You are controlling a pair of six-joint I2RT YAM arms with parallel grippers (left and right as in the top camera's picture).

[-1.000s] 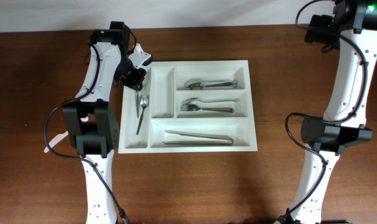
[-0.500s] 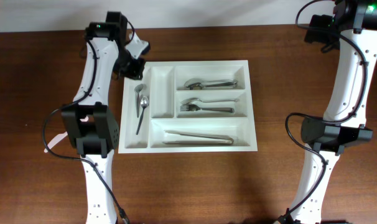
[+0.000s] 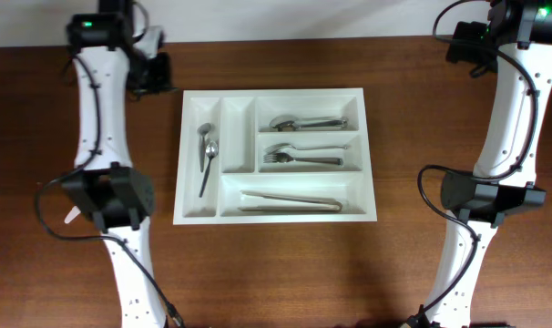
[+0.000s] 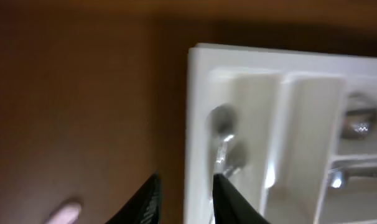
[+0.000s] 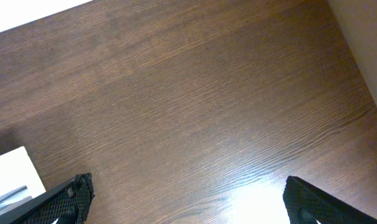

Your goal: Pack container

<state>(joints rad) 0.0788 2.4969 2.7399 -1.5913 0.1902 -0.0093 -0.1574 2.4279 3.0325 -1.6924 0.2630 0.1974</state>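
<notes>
The container [image 3: 249,159], a big white cutlery tray, lies mid-table. Two spoons [image 3: 207,150] rest in its leftmost narrow compartment, also seen as spoons [image 4: 224,134] in the left wrist view. Spoons [image 3: 308,121], forks [image 3: 301,158] and long utensils [image 3: 290,200] fill the three wide compartments. My left gripper [image 3: 151,73] hangs off the container's back left corner. In its own view the left gripper [image 4: 185,202] shows a narrow gap with nothing in it, above the container's left rim [image 4: 198,124]. My right gripper [image 3: 465,41] is far back right, and the right gripper [image 5: 188,193] stands wide open, holding nothing.
Brown wooden table [image 3: 276,273] all round the tray. A small pale strip [image 3: 73,214] lies by the left arm's elbow. The second narrow compartment [image 3: 239,137] holds nothing. The tray's corner [image 5: 8,174] shows at the left edge of the right wrist view.
My left gripper has pulled up and back-left from over the tray's leftmost compartment, uncovering a second spoon there, and its jaws have parted slightly. The right arm has not moved.
</notes>
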